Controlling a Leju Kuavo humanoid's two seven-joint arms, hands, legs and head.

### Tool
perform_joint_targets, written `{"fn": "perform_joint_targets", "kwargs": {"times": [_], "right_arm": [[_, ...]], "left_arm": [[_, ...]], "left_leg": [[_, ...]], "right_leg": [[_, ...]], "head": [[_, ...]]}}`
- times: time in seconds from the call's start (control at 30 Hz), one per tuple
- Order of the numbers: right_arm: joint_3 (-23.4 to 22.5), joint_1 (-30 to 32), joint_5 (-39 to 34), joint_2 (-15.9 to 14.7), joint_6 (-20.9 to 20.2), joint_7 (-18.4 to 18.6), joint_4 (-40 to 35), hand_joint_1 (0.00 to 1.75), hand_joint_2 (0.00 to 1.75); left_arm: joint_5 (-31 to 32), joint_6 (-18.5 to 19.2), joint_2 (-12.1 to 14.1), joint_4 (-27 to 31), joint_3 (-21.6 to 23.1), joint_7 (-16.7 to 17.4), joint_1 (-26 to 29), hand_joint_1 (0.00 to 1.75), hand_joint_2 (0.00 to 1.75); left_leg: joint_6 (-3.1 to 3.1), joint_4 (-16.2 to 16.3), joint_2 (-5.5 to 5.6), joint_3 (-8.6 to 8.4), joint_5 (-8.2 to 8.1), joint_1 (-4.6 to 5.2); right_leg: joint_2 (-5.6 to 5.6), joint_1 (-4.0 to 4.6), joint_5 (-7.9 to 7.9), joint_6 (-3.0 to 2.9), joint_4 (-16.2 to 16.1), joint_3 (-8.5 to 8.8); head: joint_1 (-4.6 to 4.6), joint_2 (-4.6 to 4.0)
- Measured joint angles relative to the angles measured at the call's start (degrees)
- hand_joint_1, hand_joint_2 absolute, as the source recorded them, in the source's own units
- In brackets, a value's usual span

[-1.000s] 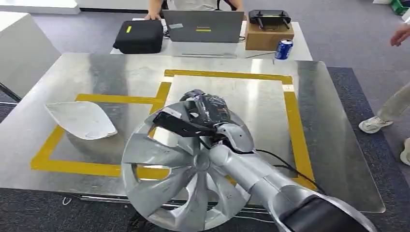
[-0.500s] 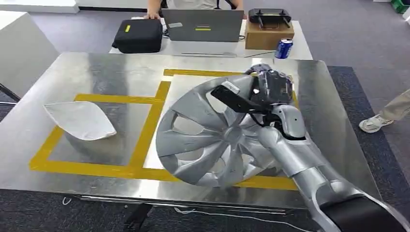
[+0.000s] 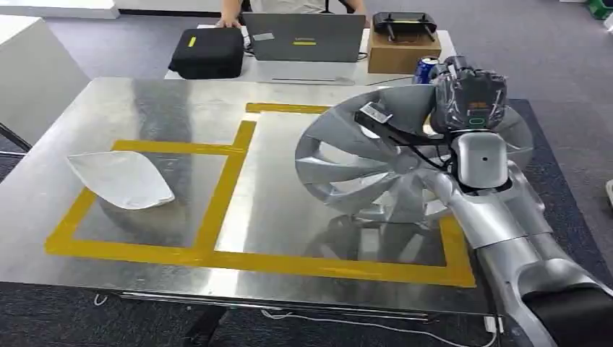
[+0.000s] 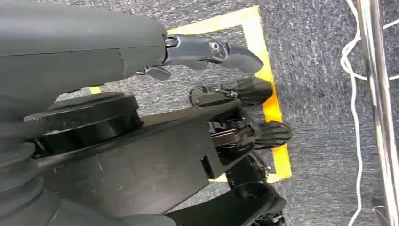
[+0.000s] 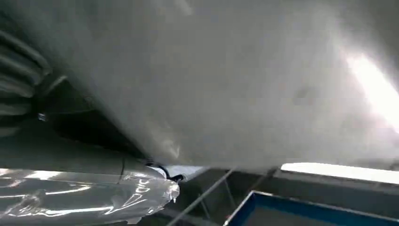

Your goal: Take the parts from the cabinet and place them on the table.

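My right hand [image 3: 466, 97], wrapped in clear plastic, grips the far rim of a silver spoked wheel cover [image 3: 361, 170]. The cover is tilted over the right yellow-taped square of the metal table [image 3: 144, 101]; its lower rim is at or just above the surface, I cannot tell which. In the right wrist view the cover's grey surface [image 5: 235, 84] lies close above the plastic-wrapped fingers [image 5: 94, 197]. A white curved part [image 3: 119, 178] lies in the left taped square. My left hand [image 4: 244, 89] hangs over the carpet with fingers apart and holds nothing.
A second table behind carries a black case [image 3: 208, 53], a laptop [image 3: 303, 37], a cardboard box [image 3: 401, 52] with a controller [image 3: 403, 24] on top, and a blue can [image 3: 426, 66]. A person [image 3: 231, 13] sits behind the laptop.
My right arm has swung the wheel cover from the table's front edge rightwards and farther out, over the right taped square. The person at the right edge has mostly left the view.
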State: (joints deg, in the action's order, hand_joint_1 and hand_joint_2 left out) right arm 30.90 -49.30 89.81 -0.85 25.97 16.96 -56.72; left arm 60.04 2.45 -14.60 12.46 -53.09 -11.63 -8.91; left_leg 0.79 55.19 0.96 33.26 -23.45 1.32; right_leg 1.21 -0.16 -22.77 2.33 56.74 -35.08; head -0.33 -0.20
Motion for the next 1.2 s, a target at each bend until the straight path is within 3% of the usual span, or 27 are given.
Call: {"fn": "perform_joint_targets", "kwargs": {"times": [0.1, 0.13, 0.23, 0.3, 0.4, 0.47, 0.57, 0.63, 0.73, 1.0, 1.2], "right_arm": [[0.9, -0.8, 0.2, -0.4, 0.2, 0.5, 0.0, 1.75, 1.75], [1.9, -1.3, 0.2, -0.6, 0.1, 2.1, 0.0, 1.75, 1.75], [8.0, -4.5, 0.2, -1.9, -0.8, 7.7, 0.2, 1.75, 1.75], [13.0, -7.2, 0.2, -2.6, -0.9, 9.4, 0.6, 1.75, 1.75], [19.4, -9.0, 0.2, -2.9, -0.3, 6.0, 0.7, 1.75, 1.75], [23.2, -8.3, 0.3, -1.7, -0.3, 0.7, 1.1, 1.75, 1.75], [28.1, -6.0, 0.4, 1.8, 0.5, -3.2, 3.5, 1.75, 1.75], [28.8, -5.3, 0.5, 4.7, 1.3, -4.5, 5.9, 1.75, 1.75], [31.6, -5.9, 0.6, 6.6, 2.0, -0.4, 8.7, 1.75, 1.75], [42.5, -7.9, 0.5, 6.7, 7.1, 10.0, 13.6, 1.75, 1.75], [46.0, -7.6, 0.4, 6.7, 8.7, 11.6, 15.1, 1.75, 1.75]], "left_arm": [[-0.1, 0.0, 0.0, 0.0, 0.0, 0.0, 0.0, 0.0, 1.75], [-0.3, 0.0, 0.0, 0.0, 0.0, 0.0, 0.0, 0.0, 1.75], [-0.6, 0.1, 0.0, 0.0, 0.0, 0.0, 0.0, 0.0, 1.75], [-0.6, 0.1, 0.0, 0.0, 0.1, 0.1, -0.1, 0.0, 1.75], [0.0, 0.5, 0.0, 0.0, 0.4, 0.5, -0.2, 0.0, 1.75], [0.5, 0.7, 0.0, 0.0, 0.8, 1.1, -0.5, 0.0, 1.75], [0.8, 1.0, -0.1, 0.0, 1.6, 1.5, -1.2, 0.0, 1.75], [0.8, 1.2, -0.1, 0.0, 1.9, 1.6, -1.6, 0.0, 1.75], [0.8, 1.1, -0.2, 0.0, 2.3, 1.7, -1.8, 0.0, 1.75], [1.0, 1.0, -0.1, 0.0, 3.0, 2.1, -1.8, 0.0, 1.75], [1.1, 1.0, -0.2, 0.0, 3.3, 2.1, -1.8, 0.0, 1.75]], "left_leg": [[0.0, 0.0, 0.0, 0.0, 0.0, -0.01], [0.0, 0.0, 0.0, 0.04, 0.0, -0.01], [-0.01, 0.0, -0.01, 0.17, 0.01, 0.0], [-0.01, 0.0, -0.02, 0.16, 0.01, 0.0], [-0.01, 0.0, -0.02, 0.14, 0.0, -0.04], [-0.03, 0.0, -0.02, 0.15, -0.01, -0.06], [-0.06, 0.0, -0.04, 0.09, -0.03, -0.08], [-0.24, 0.0, -0.08, -0.19, -0.17, -0.15], [-0.19, 0.0, -0.04, -0.36, -0.25, -0.17], [-0.09, 0.0, -0.1, -0.48, -0.12, -0.06], [-0.09, 0.0, -0.1, -0.47, -0.05, -0.07]], "right_leg": [[0.02, 0.01, 0.0, 0.0, 0.0, 0.0], [0.02, 0.0, 0.0, 0.0, 0.0, -0.02], [0.08, 0.0, 0.02, 0.01, 0.0, -0.19], [0.07, 0.0, 0.02, 0.01, 0.0, -0.18], [0.07, 0.04, 0.01, 0.01, 0.0, -0.13], [0.07, 0.06, -0.01, -0.01, 0.0, -0.14], [0.14, 0.08, -0.04, -0.05, 0.0, -0.14], [0.19, 0.15, -0.18, -0.23, 0.0, 0.09], [0.09, 0.18, -0.34, -0.35, 0.0, 0.33], [0.23, 0.09, -0.01, -0.19, 0.0, 0.39], [0.24, 0.09, 0.03, -0.14, 0.0, 0.38]], "head": [[0.0, 0.0], [0.0, 0.0], [0.0, 0.0], [0.02, 0.0], [-0.02, 0.0], [0.0, 0.0], [0.02, 0.0], [0.02, 0.0], [0.0, 0.0], [0.02, 0.0], [0.0, 0.0]]}}
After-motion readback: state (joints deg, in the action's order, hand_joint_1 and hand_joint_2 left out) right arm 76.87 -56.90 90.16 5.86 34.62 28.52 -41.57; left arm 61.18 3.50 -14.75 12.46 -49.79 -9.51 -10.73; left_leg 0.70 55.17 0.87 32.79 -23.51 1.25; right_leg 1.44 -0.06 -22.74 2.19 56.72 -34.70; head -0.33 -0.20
